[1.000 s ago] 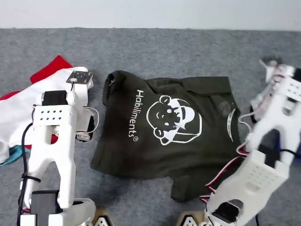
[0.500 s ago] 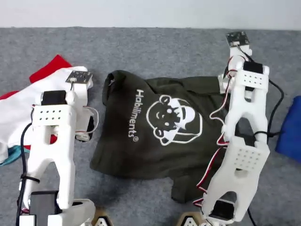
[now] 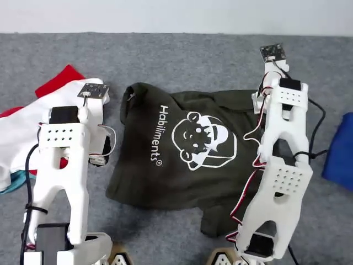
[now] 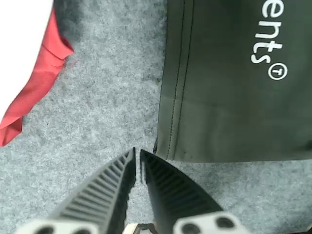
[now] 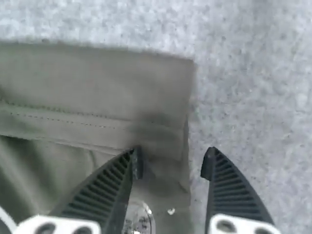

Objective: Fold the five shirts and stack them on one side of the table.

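Right wrist view is showing the right gripper [image 5: 170,163], jaws partly open, straddling the dark green shirt's [image 5: 97,87] edge near a corner: cloth is lying under one finger, bare grey mat [image 5: 253,97] under the other. Left gripper [image 4: 138,153], jaws nearly meeting and holding nothing, is hovering over mat just beside the shirt's hem. Farther out, the shirt is lying spread between both arms, its length running from one arm to the other.

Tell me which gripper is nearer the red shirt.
Left. The left gripper hangs shut over the grey mat between the red shirt and the dark green shirt; the right gripper is open over that shirt's opposite edge.
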Controlling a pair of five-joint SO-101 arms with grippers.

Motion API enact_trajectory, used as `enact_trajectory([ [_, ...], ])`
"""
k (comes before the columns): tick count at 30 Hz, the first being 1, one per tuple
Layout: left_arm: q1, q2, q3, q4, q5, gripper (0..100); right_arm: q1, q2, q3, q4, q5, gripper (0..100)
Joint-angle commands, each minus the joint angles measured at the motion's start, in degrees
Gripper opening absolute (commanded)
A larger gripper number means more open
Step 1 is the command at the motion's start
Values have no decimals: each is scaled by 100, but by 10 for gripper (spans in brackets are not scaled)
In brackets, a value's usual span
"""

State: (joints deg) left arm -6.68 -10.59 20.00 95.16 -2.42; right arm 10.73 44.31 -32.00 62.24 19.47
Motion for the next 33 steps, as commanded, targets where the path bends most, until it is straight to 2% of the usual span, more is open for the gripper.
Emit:
enact_trajectory([
  [1,0,-18,-189,35,44,13,-48,-22,-290,-277,-35,204],
  [12,18,-18,48,0,35,13,-84,215,-290,-321,-70,203],
  [14,18,-18,48,-9,35,13,-84,207,-316,-321,-62,170],
  [19,18,-18,48,-9,35,13,-136,233,-589,-321,-70,9],
  [33,18,-18,48,0,35,13,-154,145,-747,-259,-35,9],
])
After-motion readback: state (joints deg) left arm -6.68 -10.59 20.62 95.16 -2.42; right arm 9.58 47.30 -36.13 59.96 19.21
